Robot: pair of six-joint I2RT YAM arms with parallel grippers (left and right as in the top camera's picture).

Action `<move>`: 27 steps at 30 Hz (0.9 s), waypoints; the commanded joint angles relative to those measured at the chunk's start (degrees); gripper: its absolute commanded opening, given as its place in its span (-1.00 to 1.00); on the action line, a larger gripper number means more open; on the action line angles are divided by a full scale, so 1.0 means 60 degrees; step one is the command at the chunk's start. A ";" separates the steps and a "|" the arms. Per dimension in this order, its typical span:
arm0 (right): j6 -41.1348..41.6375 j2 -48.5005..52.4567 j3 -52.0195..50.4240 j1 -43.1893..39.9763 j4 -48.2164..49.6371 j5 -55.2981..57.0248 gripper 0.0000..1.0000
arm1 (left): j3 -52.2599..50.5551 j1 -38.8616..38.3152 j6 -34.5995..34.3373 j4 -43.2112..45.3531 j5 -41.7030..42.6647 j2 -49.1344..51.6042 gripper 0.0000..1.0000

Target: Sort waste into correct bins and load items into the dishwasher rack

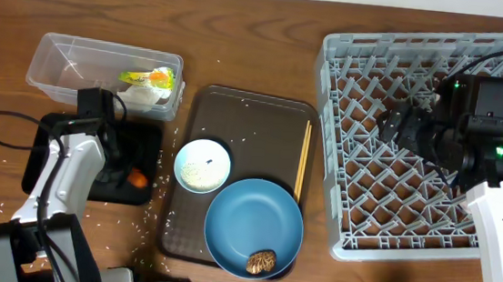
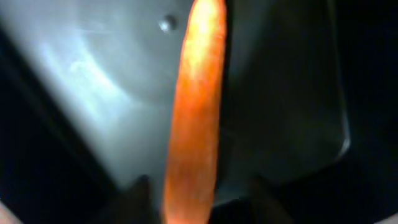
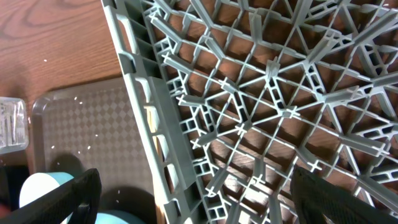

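Left pincer sits low over the black tray. The carrot lies in the tray between my fingertips, running straight ahead. I do not grip it. Judged firm, light, slightly slick; best taken mid-length, across its width. The clear tub beyond holds wrapper and crumpled paper. Right pincer is spread, empty, above the rack.
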 commanded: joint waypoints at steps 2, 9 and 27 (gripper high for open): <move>0.0084 0.0029 0.0000 0.0095 -0.0040 0.0058 0.82 | 0.0372 0.0047 0.1064 -0.0310 0.0863 -0.0583 0.41; 0.0087 0.0029 0.0000 0.0095 0.0004 0.0058 0.82 | 0.1453 -0.0503 0.3847 -0.1464 0.1475 -0.2109 0.50; 0.0087 0.0029 0.0000 0.0095 0.0164 0.0058 0.82 | 0.1512 -0.5628 0.6288 -0.2521 -0.0164 -0.2120 0.49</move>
